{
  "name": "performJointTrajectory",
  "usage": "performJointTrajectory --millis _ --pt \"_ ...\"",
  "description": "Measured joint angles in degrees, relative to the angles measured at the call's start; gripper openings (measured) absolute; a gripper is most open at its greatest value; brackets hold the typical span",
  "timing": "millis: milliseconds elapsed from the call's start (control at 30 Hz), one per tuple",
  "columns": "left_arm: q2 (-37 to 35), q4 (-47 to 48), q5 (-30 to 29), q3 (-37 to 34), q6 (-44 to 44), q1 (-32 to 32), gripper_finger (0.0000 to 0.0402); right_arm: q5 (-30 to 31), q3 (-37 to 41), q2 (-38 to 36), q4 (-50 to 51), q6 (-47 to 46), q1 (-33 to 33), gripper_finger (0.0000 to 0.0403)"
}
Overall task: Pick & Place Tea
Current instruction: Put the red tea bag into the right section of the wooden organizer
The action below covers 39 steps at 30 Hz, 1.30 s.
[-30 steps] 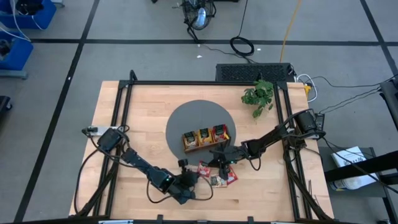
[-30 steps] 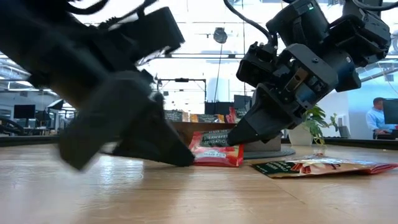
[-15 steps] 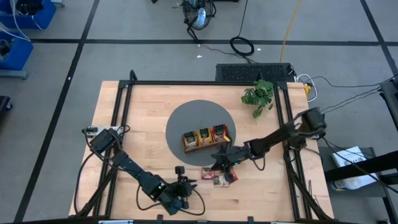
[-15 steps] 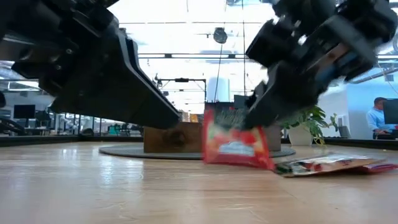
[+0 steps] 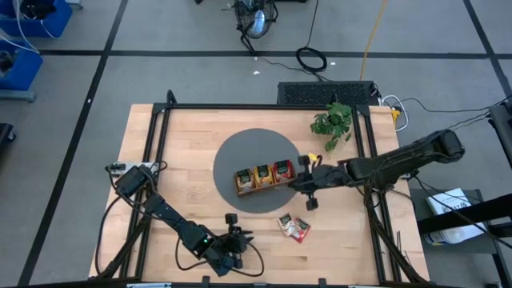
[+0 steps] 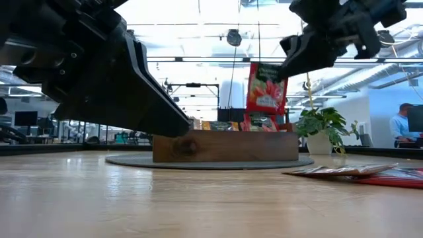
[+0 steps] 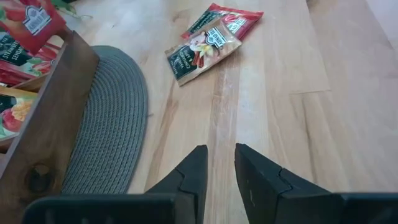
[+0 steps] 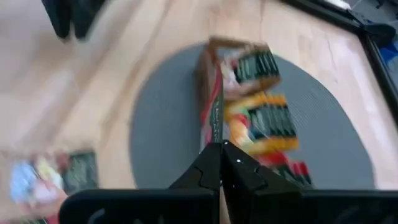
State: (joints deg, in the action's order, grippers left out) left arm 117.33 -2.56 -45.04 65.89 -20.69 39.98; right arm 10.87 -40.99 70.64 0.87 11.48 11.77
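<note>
Beside wooden tray [image 5: 262, 186]: right end effector [image 6: 283, 66] dangles red sachet [image 6: 266, 86].

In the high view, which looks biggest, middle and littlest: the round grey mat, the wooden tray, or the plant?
1. Round grey mat, biggest.
2. Wooden tray.
3. Plant, close to the tray in size, so unsure.

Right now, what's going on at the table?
The right gripper is shut on a red tea sachet, holding it in the air above the wooden tray on the round grey mat. Other sachets already stand in the tray. A few loose sachets lie on the table nearby. The left gripper waits low at the table's near edge, holding nothing.
</note>
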Motion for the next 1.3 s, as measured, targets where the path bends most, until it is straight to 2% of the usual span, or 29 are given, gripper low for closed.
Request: performJointTrajectory --millis 167,400,867,1100,1167,1300 --pt "0.3 0.5 0.0 0.0 0.0 -0.3 0.0088 -0.2 0.0 -0.8 2.0 4.2 -4.2 0.0" --pt "0.3 1.6 0.0 0.0 -1.7 -0.6 0.0088 -0.2 0.0 2.0 3.3 7.1 -8.7 0.0" --pt "0.4 2.9 0.0 0.0 -2.4 -0.6 0.0088 0.2 0.1 5.6 5.1 10.3 -9.9 0.0" --pt "0.4 2.9 0.0 0.0 -2.3 -0.7 0.0088 1.0 -4.8 5.0 14.0 10.8 -10.9 0.0" --pt "0.4 2.9 0.0 0.0 -2.3 -0.7 0.0088 0.1 -7.0 5.0 17.0 11.7 -12.1 0.0" --pt "0.4 2.8 0.0 0.0 -2.3 -0.7 0.0088 -6.2 -9.1 5.0 18.7 12.0 -15.3 0.0"
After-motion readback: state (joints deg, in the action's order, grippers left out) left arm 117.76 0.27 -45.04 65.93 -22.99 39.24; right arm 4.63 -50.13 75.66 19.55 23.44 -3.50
